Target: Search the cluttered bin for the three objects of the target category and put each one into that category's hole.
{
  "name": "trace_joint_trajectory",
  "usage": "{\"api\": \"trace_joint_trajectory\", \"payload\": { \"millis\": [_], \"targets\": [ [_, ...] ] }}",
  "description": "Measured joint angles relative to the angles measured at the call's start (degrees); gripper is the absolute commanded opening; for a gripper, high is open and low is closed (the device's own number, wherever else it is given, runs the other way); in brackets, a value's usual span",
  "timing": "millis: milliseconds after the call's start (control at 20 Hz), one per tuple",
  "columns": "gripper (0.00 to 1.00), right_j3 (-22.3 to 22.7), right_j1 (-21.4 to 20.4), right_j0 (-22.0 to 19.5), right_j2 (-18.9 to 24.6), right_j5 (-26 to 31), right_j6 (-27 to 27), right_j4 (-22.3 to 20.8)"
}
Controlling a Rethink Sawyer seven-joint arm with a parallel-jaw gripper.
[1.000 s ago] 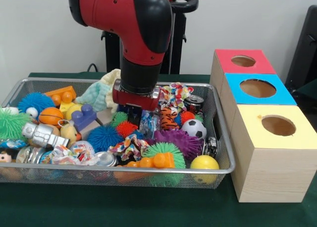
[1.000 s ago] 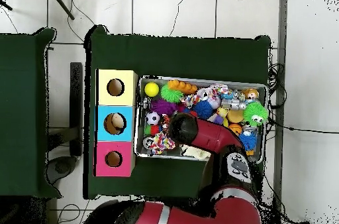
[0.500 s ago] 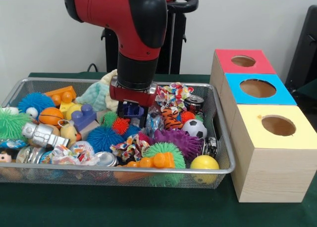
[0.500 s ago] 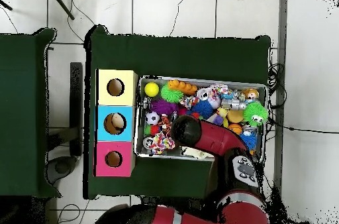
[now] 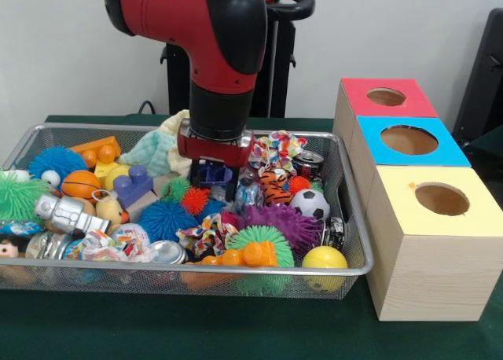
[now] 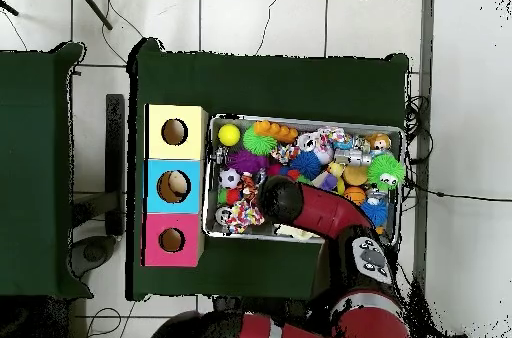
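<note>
The silver wire-mesh bin (image 5: 196, 270) is full of toys and also shows in the overhead view (image 6: 300, 119). My gripper (image 5: 214, 179) hangs over the bin's middle, just above a small red spiky ball (image 5: 195, 200) and beside a striped tiger toy (image 5: 271, 185). Something dark blue shows under the red wrist; I cannot tell whether it is held. Three wooden boxes with round holes stand right of the bin: red top (image 5: 385, 97), blue top (image 5: 409, 140), yellow top (image 5: 440, 199). In the overhead view my arm (image 6: 300, 209) hides the gripper.
The bin holds a soccer ball (image 5: 307, 204), a yellow ball (image 5: 324, 258), an orange basketball (image 5: 80, 184), a purple spiky toy (image 5: 284, 222), a blue spiky ball (image 5: 165, 217), a silver robot (image 5: 69, 213), a blue brick (image 5: 134, 185) and a can (image 5: 308, 163).
The gripper has risen a little out of the toys and shifted slightly. A dark blue shape still shows under the wrist. The toys around the gripper have shifted a little.
</note>
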Motion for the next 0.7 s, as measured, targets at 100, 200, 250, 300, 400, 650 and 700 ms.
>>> {"api": "trace_joint_trajectory", "payload": {
  "millis": [100,200,250,300,400,650,700],
  "targets": [
    [1.00,0.90,-0.87,-0.15,0.35,-0.26,0.00,0.00],
    [1.00,1.50,-1.53,-0.14,0.44,-0.26,0.00,-0.01],
    [1.00,2.61,-2.87,-0.12,0.57,-0.26,0.00,-0.01],
    [1.00,2.81,-3.12,-0.12,0.59,-0.26,0.00,-0.01],
    [1.00,3.54,-4.11,-0.12,0.63,-0.26,0.00,-0.01],
    [1.00,4.87,-6.80,0.15,0.69,-0.25,0.00,-0.02],
    [1.00,5.07,-7.43,0.35,0.70,-0.25,0.00,-0.02]
  ]
}}
